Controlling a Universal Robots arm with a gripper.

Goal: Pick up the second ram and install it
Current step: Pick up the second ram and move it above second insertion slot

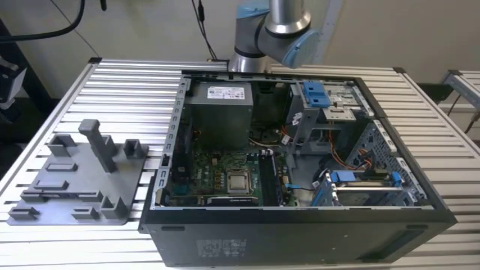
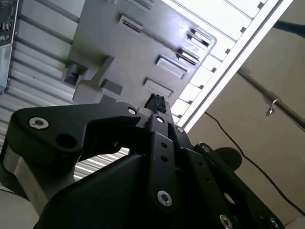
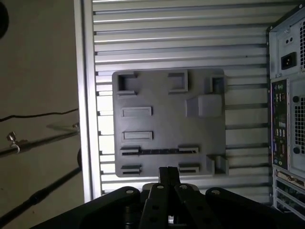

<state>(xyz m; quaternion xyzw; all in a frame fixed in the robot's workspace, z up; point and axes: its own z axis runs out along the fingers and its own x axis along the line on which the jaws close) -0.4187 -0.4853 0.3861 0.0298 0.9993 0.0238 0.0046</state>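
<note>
Second ram [image 3: 158, 151] stood on edge in the grey fixture tray [image 3: 167, 114], a thin dark strip bridging two slotted holders in the first wrist view. Judged light & stiff but fragile: thin board w/ chips and contacts, so no bending and no hard squeeze. Best hold prob. across the board's thickness near mid-length, on the exposed upper edge, leaving both ends free to lift out of the holders. Faces looked smooth, so it could slip unless pinched square & centred.

Claw [image 3: 168, 171] had its fingers together w/ nothing btwn them. It hung above the tray, apart from the ram and not touching it, tips approx. in line w/ the stick's mid-length. Tray lay on the slatted bench [image 3: 190, 47] beside the open PC case [image 1: 300, 242].
</note>
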